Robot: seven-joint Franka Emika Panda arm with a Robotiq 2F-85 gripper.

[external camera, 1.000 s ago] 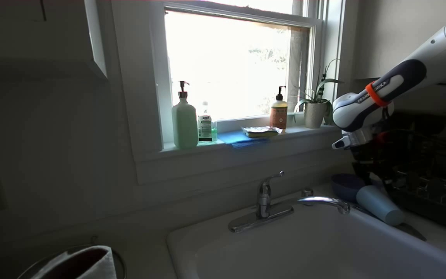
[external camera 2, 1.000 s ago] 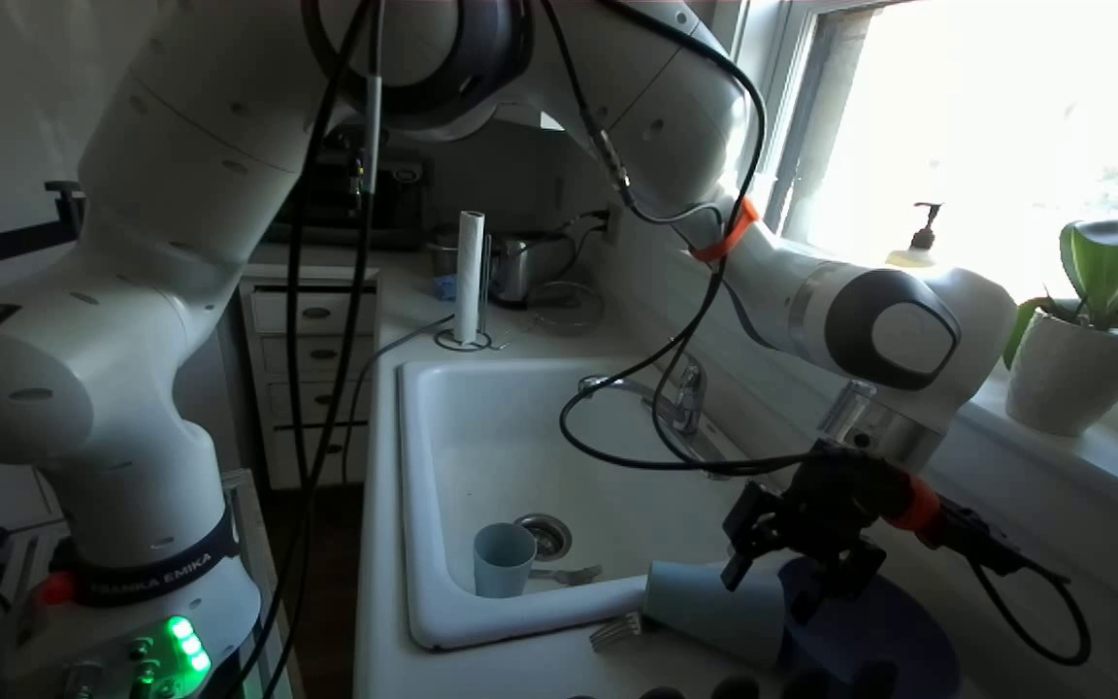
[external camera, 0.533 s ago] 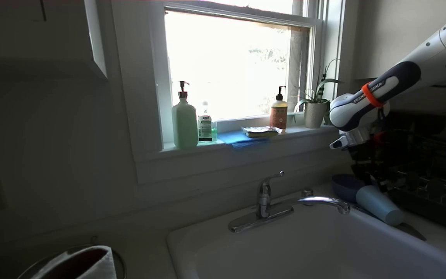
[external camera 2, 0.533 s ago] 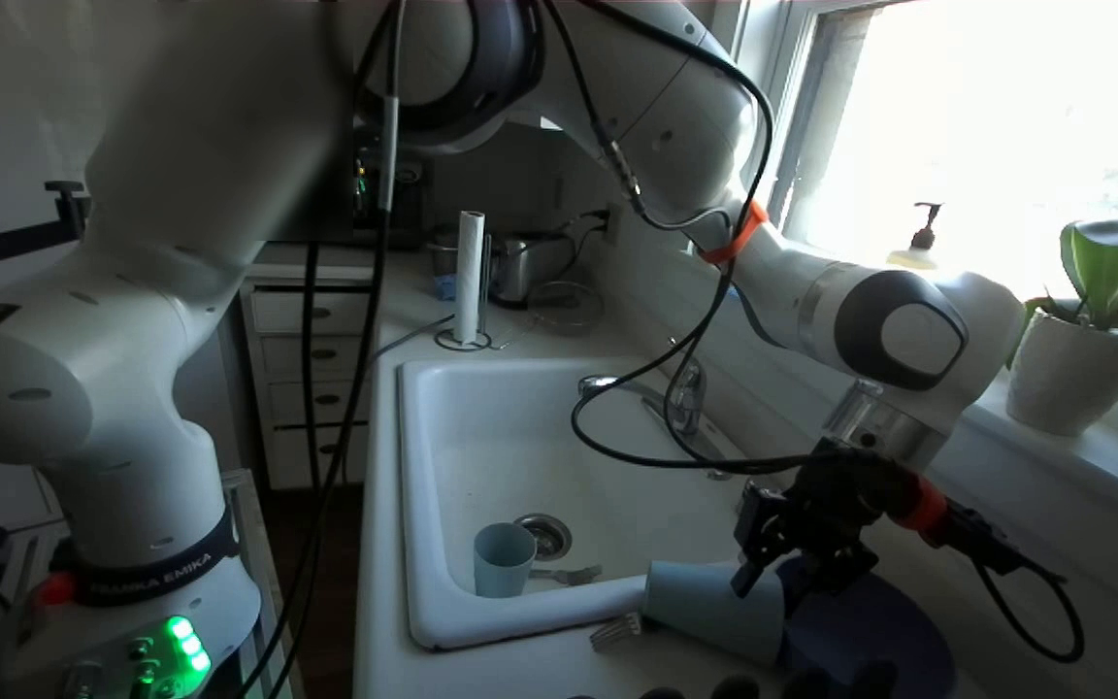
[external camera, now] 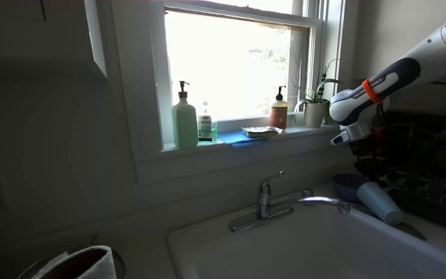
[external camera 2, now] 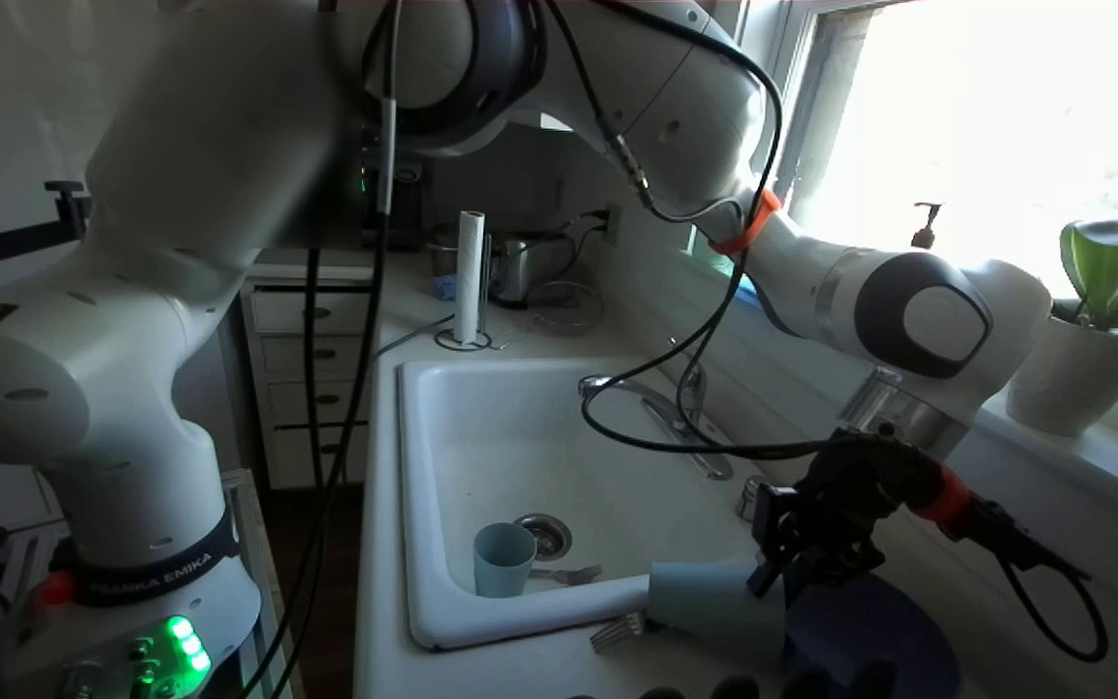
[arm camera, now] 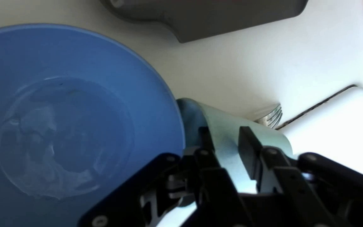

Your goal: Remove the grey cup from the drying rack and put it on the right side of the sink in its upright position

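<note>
The pale grey-blue grey cup (external camera: 379, 203) lies on its side on the counter at the sink's edge, its mouth against the blue bowl. In the wrist view my gripper (arm camera: 225, 134) straddles the rim of the grey cup (arm camera: 224, 118). The far-left finger is partly hidden inside the mouth, and the right finger (arm camera: 247, 148) is over the outer wall. A gap still shows between the fingers, narrower than full width. The dark drying rack (external camera: 432, 213) stands beside the cup in shadow. The white sink (external camera 2: 520, 621) has its rim at the cup's base end.
A wide blue bowl (arm camera: 83, 60) sits right beside the cup's mouth. A fork (external camera 2: 617, 631) pokes out near the cup. Another pale cup (external camera 2: 504, 563) stands inside the sink. The chrome faucet (external camera: 263, 201) and windowsill are close to the arm. A dark grey object (arm camera: 219, 19) lies on the counter.
My fingers have drawn closer together. The hand has shifted slightly upwards, and the cup's mouth end has risen a little.
</note>
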